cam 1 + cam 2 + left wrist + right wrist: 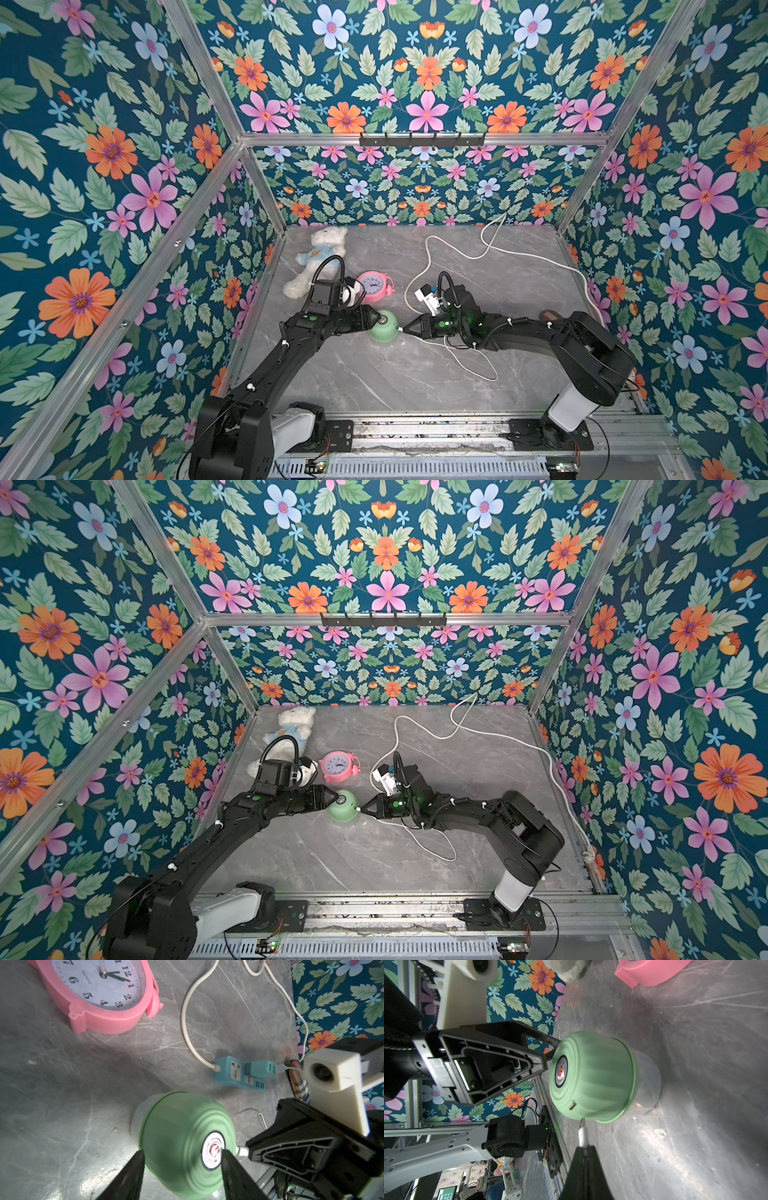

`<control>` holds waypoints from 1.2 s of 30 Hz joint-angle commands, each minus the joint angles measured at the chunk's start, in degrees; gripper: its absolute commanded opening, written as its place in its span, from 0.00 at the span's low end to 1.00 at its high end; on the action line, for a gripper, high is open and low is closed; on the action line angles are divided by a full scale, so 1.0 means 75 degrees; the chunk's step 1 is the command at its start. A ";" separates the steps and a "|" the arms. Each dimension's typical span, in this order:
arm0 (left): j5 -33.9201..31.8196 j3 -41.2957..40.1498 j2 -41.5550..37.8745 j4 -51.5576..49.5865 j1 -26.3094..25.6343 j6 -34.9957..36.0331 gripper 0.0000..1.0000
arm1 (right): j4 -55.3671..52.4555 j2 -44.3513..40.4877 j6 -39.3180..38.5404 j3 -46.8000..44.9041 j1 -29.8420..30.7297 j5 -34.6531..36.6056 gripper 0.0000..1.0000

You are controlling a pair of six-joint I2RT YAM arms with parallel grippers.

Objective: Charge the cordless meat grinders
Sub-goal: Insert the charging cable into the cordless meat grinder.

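The grey marble bench [374, 382] carries everything, and two black arms reach in over it from the near edge.

The left hand [180, 1167] stands about half open, its two fingers [128, 1176] at the top of the green dome of the cordless meat grinder [384, 328], not yet gripping that dome. The right hand [584, 1148] is fully closed on a white USB plug [583, 1133]. The plug's metal tip sits just beside the dome's lower rim, near the small charging port [572, 1105] but not in it.

One white teddy bear [322, 253] in a blue shirt lies at the far left of the bench. One pink alarm clock [376, 286] lies near it, face up.

There is one grinder: it stands upright on its clear cup, mid-bench, between the two hands and just in front of the clock. Its round silver button [213, 1151] faces up.

One teal power strip [232, 1073] lies behind the right arm, fed by a thick white cord [182, 1018]. One teal plug adapter [260, 1068] sits in it, with a thin white lead leaving its end.
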 commanded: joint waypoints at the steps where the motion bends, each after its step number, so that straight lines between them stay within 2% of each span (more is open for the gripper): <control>1: 0.0088 -0.0019 0.0004 0.0069 0.0001 0.0126 0.62 | 0.0283 -0.0049 0.0028 0.0044 0.0010 0.0016 0.00; 36: 0.0215 -0.0143 0.0057 0.0096 0.0001 0.0173 0.59 | 0.0678 0.0261 0.0341 0.0113 -0.0001 0.0040 0.00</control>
